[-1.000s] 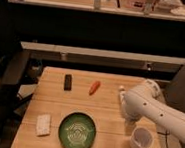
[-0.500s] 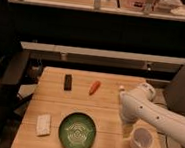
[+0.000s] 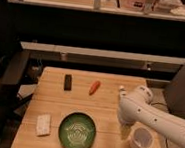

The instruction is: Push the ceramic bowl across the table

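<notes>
The green ceramic bowl sits on the wooden table near its front edge, left of centre. My white arm reaches in from the right, and its gripper hangs well above the table, to the right of the bowl and apart from it. The gripper sits between the bowl and a white cup.
An orange carrot and a black rectangular object lie at the back of the table. A white sponge-like block lies left of the bowl. Dark chairs stand at the left, and a counter runs behind.
My arm has shifted a little left and down, bringing the gripper lower toward the table beside the cup. The bowl and other objects have not moved.
</notes>
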Tool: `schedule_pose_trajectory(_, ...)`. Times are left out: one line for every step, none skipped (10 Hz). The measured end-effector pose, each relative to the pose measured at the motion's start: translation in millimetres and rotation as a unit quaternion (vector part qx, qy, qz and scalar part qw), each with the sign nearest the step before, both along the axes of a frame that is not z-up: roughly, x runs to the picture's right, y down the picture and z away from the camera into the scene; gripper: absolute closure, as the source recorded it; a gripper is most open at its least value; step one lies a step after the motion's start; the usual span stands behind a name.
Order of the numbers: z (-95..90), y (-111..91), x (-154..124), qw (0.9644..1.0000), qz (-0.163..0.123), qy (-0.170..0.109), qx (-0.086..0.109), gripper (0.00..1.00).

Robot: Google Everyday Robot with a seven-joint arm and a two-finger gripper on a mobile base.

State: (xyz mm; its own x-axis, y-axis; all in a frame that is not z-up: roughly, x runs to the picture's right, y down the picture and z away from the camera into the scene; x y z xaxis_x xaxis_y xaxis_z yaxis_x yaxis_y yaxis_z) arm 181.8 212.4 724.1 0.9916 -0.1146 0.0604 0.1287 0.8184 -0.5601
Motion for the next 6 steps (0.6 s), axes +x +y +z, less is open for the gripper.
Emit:
schedule_pose_trajectory(0.7,1.9,-0.9,1.0,0.0,-0.001,0.0,0.2)
schedule_pose_trajectory(1.6,3.9,-2.5,1.0,-0.001,-0.002,0.0,0.2)
schedule_pose_trajectory(2.3,5.5,-3.7,1.0,-0.002,-0.003,0.0,0.2)
schedule_pose_trajectory(3.0,7.7,-4.6,1.0,-0.002,-0.005,0.0,0.2)
schedule_pose_trajectory(3.5,9.1,-5.3,1.0,-0.003,-0.005,0.0,0.2)
schedule_pose_trajectory(4.0,10.8,-6.8,1.0,-0.003,-0.007,-0.001,0.2)
